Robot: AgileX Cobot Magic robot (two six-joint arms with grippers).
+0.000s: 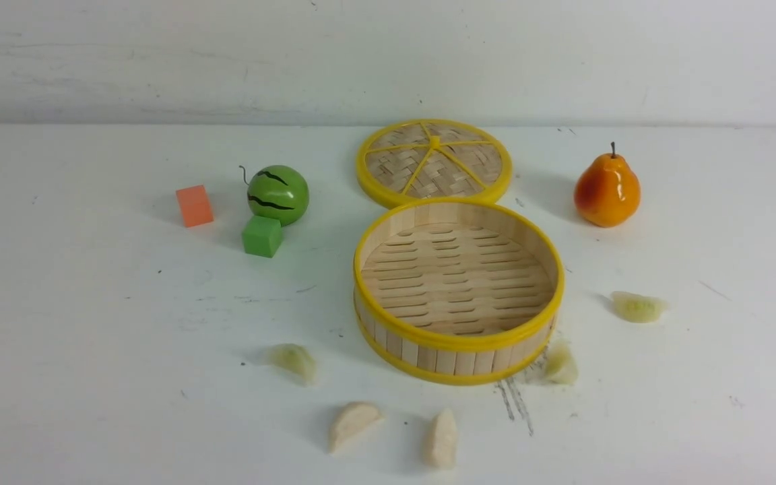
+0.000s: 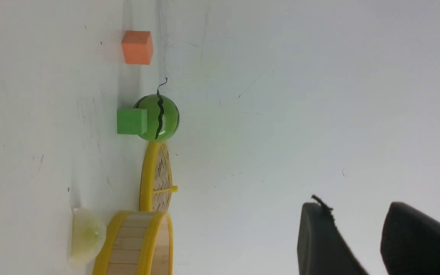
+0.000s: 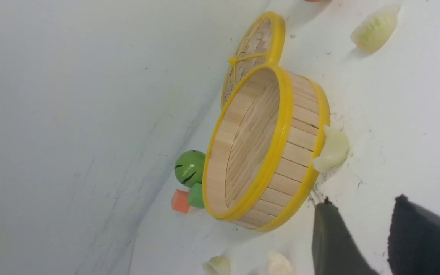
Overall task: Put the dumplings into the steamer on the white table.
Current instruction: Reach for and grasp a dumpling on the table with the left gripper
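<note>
The steamer [image 1: 455, 360] is sitting upright near the middle of the white bench [image 1: 91, 337]; all five dumplings are lying on the bench outside it. One green dumpling [image 1: 560, 365] is leaning against the steamer's near right wall; a second green dumpling [image 1: 637, 306] is lying further right, apart from it; a third green dumpling [image 1: 294, 360] is lying off its near left side; a cream dumpling [image 1: 353, 424] and another cream dumpling [image 1: 442, 438] are lying close together in front. The lid [image 1: 435, 162] is lying flat just behind the steamer; a pear [image 1: 607, 188] is standing to the right; a toy watermelon [image 1: 278, 194], a green cube [image 1: 262, 236] and an orange cube [image 1: 194, 205] are sitting to the left. The left end effector [image 2: 355, 210] is hanging with fingers parted, gripping nothing; the right end effector [image 3: 363, 204] is likewise standing open and empty.
</note>
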